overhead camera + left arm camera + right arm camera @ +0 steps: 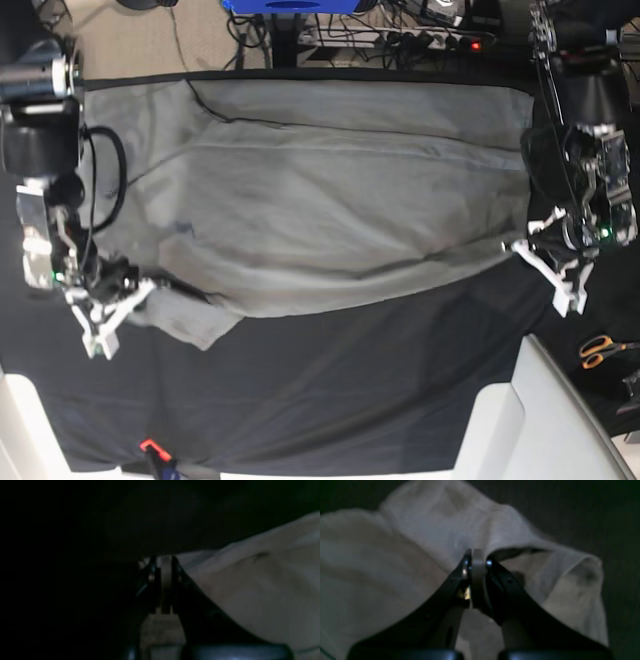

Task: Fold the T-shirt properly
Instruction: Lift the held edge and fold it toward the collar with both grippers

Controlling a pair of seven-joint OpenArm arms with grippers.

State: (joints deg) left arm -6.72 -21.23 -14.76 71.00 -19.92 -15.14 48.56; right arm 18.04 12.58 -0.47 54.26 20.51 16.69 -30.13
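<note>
The T-shirt lies spread across the black cloth, toward the far side. The right gripper, at the scene's left, pinches a sleeve fold. The left gripper pinches the shirt's right edge.

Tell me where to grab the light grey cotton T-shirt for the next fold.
Probably the light grey cotton T-shirt at its two near corners, one from each outer side: its long near edge sags between them, and the sleeve flap sticks out there.

Plain lt grey T-shirt on blk cloth; orange-handled scissors.
</note>
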